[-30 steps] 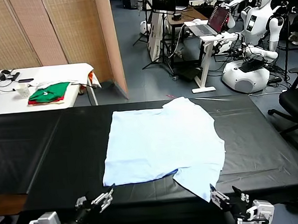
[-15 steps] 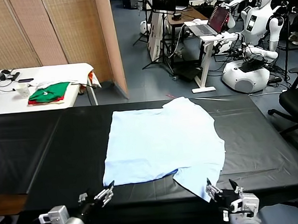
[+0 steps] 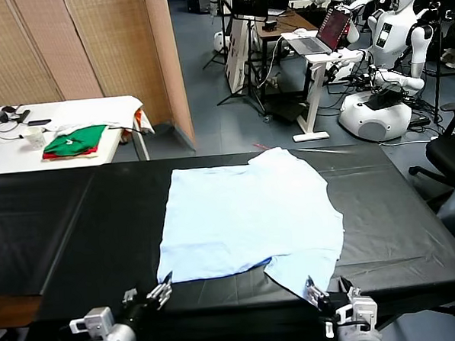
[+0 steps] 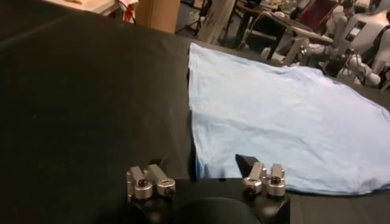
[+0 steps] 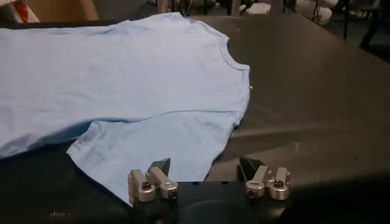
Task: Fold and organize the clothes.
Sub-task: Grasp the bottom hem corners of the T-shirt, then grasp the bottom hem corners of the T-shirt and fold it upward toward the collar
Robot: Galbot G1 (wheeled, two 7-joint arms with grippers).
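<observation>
Hovering at the near edge of the table [image 3: 55,225], my left pincer [image 3: 159,291] sits with its jaws parted and gripping nothing, just beside the hem corner of the T-shirt [image 3: 245,215]; my right pincer [image 3: 326,297] is likewise parted and empty at the tip of the near sleeve. I judge both are placed low and level so each can pinch an edge for the first fold. Spread flat, the shirt lies mid-table, unfolded, while green and red garments [image 3: 75,140] sit on a far white desk.
</observation>
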